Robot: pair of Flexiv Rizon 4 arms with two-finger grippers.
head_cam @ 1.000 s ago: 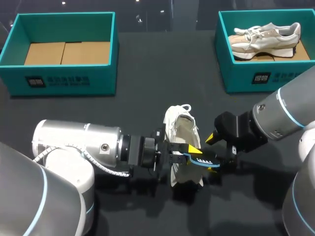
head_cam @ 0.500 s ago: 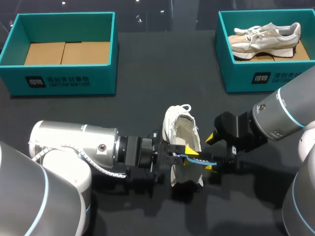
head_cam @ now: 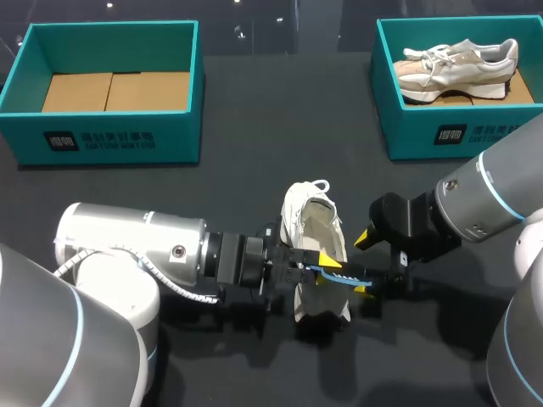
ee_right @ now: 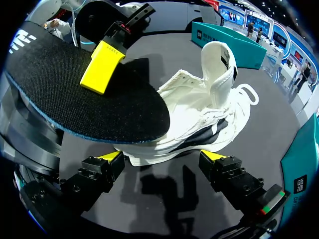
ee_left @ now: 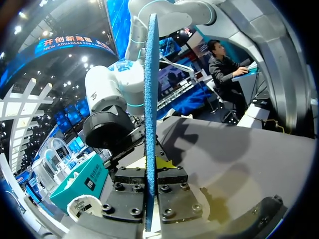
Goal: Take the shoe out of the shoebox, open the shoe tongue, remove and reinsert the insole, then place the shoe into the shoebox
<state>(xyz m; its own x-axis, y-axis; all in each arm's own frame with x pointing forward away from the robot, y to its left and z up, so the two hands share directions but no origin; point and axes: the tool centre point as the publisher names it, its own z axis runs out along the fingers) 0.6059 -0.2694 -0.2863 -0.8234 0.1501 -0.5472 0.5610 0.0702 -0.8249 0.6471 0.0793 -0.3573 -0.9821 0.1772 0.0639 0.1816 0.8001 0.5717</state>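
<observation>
White shoe [head_cam: 316, 222] is sitting unboxed; left gripper [head_cam: 327, 263] is pinching the extracted insole [ee_right: 75, 112], right gripper [ee_right: 162, 158] is gaping; reinsertion and boxing are pending

Light comes from overhead, even and fairly bright. The dark desk [head_cam: 254, 127] soaks it up, no glare there. Soft shadows pool under my left arm [head_cam: 127, 246] and beside the shoe [head_cam: 316, 225]. Right wrist view: the insole [ee_right: 89, 94] shades the shoe's side, and my right hand [ee_right: 163, 156] throws a dark shadow on the desk. The left arm's casing has a mild sheen.
</observation>
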